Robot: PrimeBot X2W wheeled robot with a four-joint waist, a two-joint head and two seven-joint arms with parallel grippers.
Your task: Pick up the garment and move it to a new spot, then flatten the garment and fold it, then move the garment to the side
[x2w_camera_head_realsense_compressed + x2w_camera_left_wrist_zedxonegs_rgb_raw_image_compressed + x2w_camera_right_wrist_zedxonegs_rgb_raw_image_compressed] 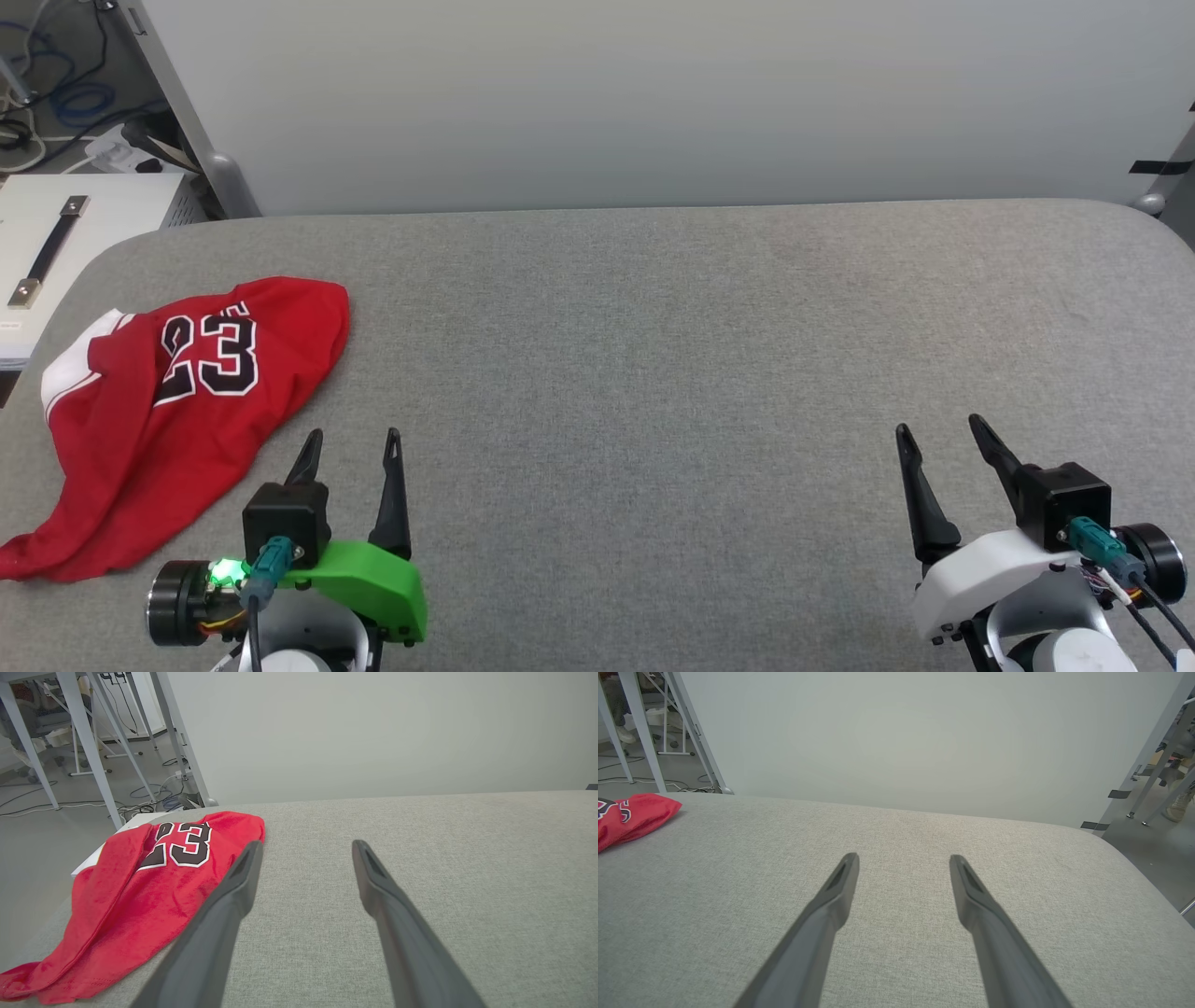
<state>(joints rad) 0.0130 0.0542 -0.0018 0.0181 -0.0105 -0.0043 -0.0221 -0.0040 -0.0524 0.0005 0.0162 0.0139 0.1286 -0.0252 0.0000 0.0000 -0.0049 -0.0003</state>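
shirt [177, 411]: crumpled heap at the table's [653, 373] left edge | left hand [355, 434]: wide, empty, just beside shirt | right hand [938, 426]: wide, empty, well apart | risk: shallow one-layer pinch could slip, or drag cloth off that edge

Crumpled red garment [177, 411], table's left

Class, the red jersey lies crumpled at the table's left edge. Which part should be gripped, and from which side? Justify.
Probably its right edge, beside the 23: the jersey rounds up off the table there, giving a fold to pinch. Come from the right with the open left gripper, which sits nearest that edge.
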